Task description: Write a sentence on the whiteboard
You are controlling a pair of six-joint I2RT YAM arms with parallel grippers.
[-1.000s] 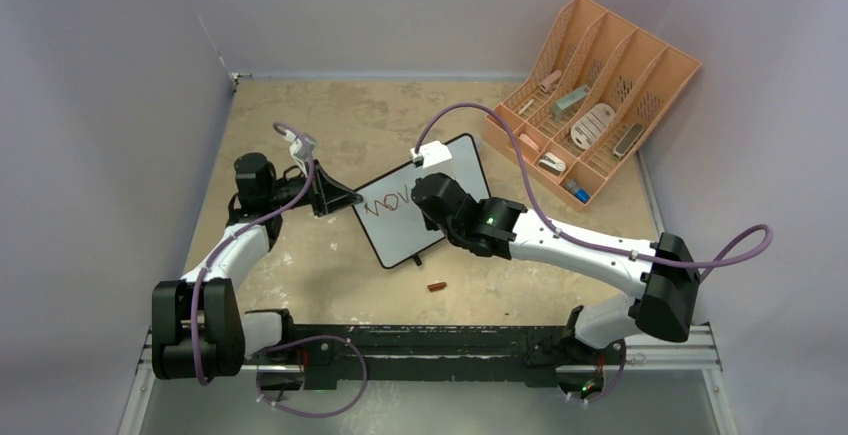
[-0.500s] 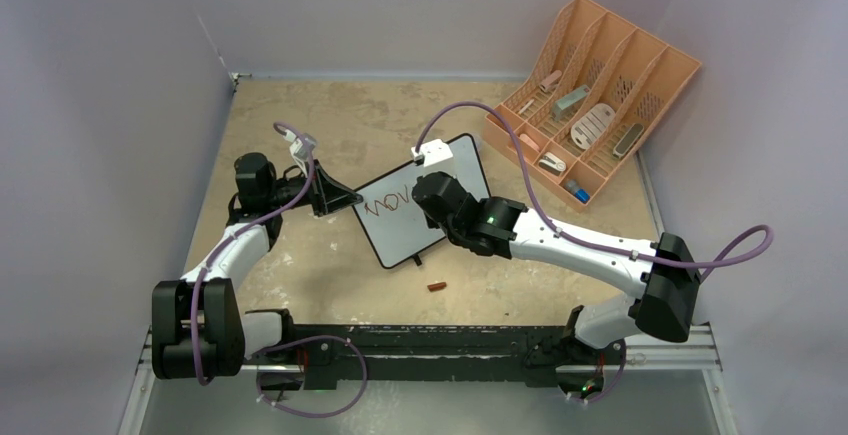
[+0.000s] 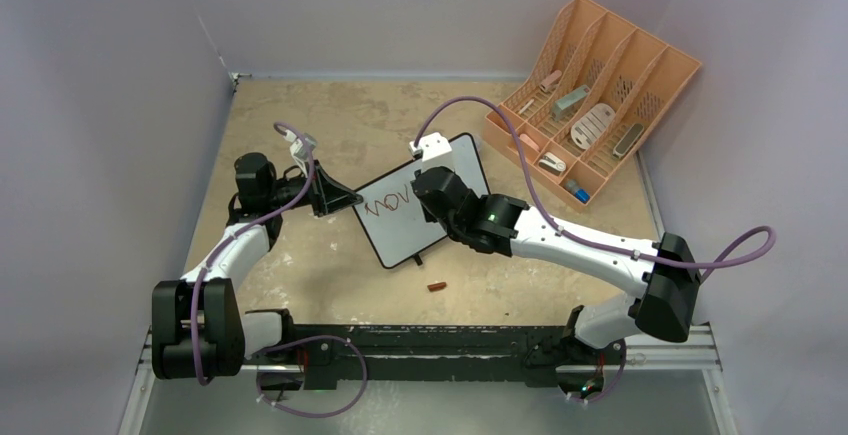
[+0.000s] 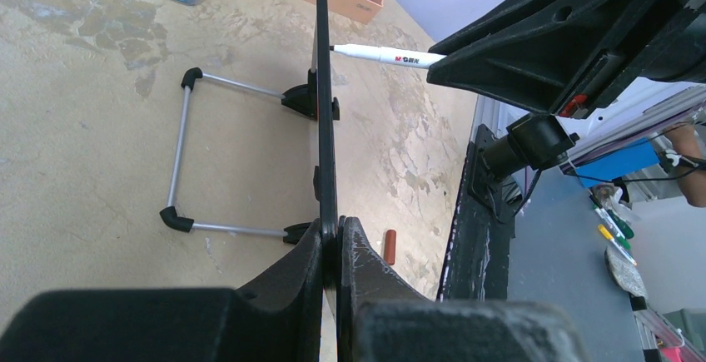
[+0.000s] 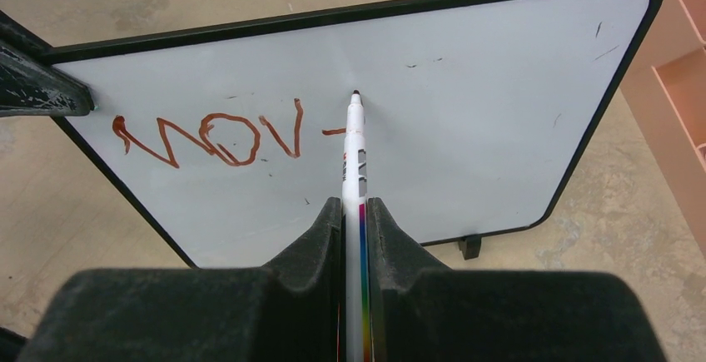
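Right wrist view: the right jaws are gripping a white marker (image 5: 355,154) and pressing its tip against the whiteboard (image 5: 483,104).

The whiteboard (image 3: 395,227) is standing propped up near the middle of the table (image 3: 330,125), between the two arms, with its wire stand (image 4: 179,150) reaching out behind it. The left jaws are pinching the board's black frame at its left edge, closed on it. Red lettering (image 5: 208,137) is running across the left half of the white face, and the marker tip is sitting just right of it, above a short red dash. A small reddish cap (image 3: 436,286) is lying on the table near the board's front. The peach organizer (image 3: 590,95) is sitting at the far right corner, well apart.
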